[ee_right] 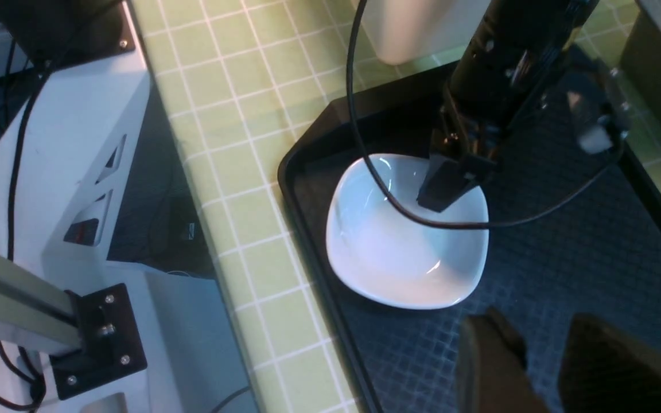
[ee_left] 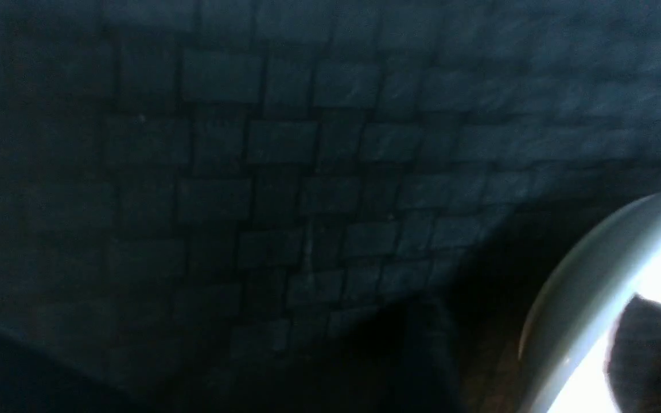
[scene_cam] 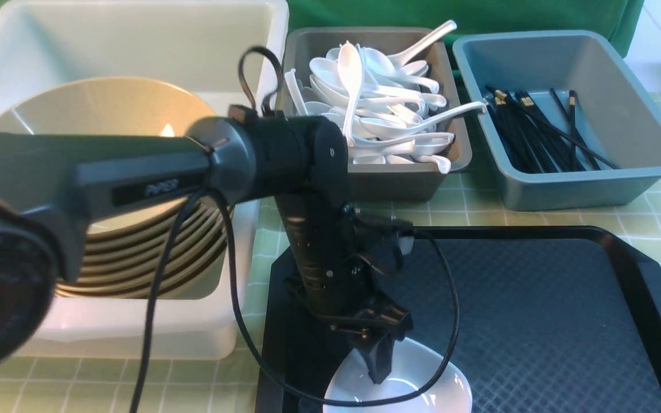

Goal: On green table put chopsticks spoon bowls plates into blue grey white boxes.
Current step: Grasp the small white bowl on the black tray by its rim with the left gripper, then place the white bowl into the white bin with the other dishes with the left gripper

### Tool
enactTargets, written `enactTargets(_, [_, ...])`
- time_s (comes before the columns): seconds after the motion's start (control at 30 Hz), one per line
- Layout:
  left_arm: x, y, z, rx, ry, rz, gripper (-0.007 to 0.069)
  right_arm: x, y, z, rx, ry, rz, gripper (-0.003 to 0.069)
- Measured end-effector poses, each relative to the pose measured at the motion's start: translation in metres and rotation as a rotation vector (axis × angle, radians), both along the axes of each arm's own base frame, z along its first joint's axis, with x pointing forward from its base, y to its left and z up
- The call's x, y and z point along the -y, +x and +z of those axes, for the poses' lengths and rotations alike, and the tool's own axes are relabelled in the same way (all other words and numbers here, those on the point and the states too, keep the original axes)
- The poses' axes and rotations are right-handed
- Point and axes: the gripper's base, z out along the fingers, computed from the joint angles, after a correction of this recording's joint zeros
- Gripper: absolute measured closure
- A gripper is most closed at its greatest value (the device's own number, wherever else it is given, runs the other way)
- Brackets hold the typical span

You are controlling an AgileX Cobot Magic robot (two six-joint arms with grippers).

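A white bowl [scene_cam: 422, 378] sits at the near left corner of the black tray [scene_cam: 537, 315]. My left gripper [scene_cam: 379, 358] reaches down onto the bowl's far rim. One finger is inside the bowl and the other is outside it. In the left wrist view the bowl's rim [ee_left: 583, 287] runs between the fingers, with a dark gap on the outer side. The right wrist view shows the bowl [ee_right: 393, 252] with the left gripper [ee_right: 451, 183] over it. My right gripper [ee_right: 543, 355] hovers open over the tray [ee_right: 566, 258], nothing between its fingers.
A white box [scene_cam: 135, 338] with stacked beige plates [scene_cam: 129, 264] stands at the left. At the back, the grey box [scene_cam: 388, 178] holds white spoons [scene_cam: 376, 109] and the blue box [scene_cam: 594, 183] holds black chopsticks [scene_cam: 531, 132]. The left arm's cable [scene_cam: 451, 321] loops over the bowl.
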Motion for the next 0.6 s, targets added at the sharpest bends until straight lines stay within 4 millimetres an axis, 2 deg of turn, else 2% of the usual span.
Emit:
enactTargets(0.13, [0.000,-0.001,-0.004,-0.028,0.006,-0.001,0.0545,0.000,0.000,0.000,-0.001,0.000,-0.001,0.0452])
enactTargets(0.23, [0.000,-0.002,0.000,-0.045,-0.007,0.001,0.0594,0.000,0.000,0.000,-0.001,0.001,-0.001,0.0451])
enactTargets(0.3, [-0.002,-0.001,0.012,-0.021,-0.037,0.012,0.0611,0.000,0.000,0.000,-0.001,0.002,-0.002,0.0447])
enactTargets(0.4, [-0.014,0.002,0.047,0.061,-0.101,0.039,0.0609,0.000,0.001,0.000,0.003,0.006,-0.006,0.0445])
enactTargets(0.43, [-0.024,0.002,0.073,0.111,-0.157,0.072,0.0610,0.000,0.001,0.001,0.009,0.010,-0.009,0.0444])
enactTargets(0.5, [-0.047,0.003,0.113,0.188,-0.244,0.146,0.0609,-0.001,0.002,0.002,0.023,0.021,-0.016,0.0442])
enactTargets(0.53, [-0.057,0.000,0.131,0.226,-0.280,0.171,0.0609,-0.001,0.003,0.003,0.031,0.027,-0.021,0.0442])
enactTargets(0.57, [-0.063,-0.001,0.140,0.244,-0.305,0.192,0.0609,-0.001,0.004,0.003,0.036,0.030,-0.023,0.0442])
enactTargets(0.6, [-0.091,-0.004,0.172,0.317,-0.371,0.272,0.0609,-0.002,0.005,0.005,0.055,0.046,-0.033,0.0441])
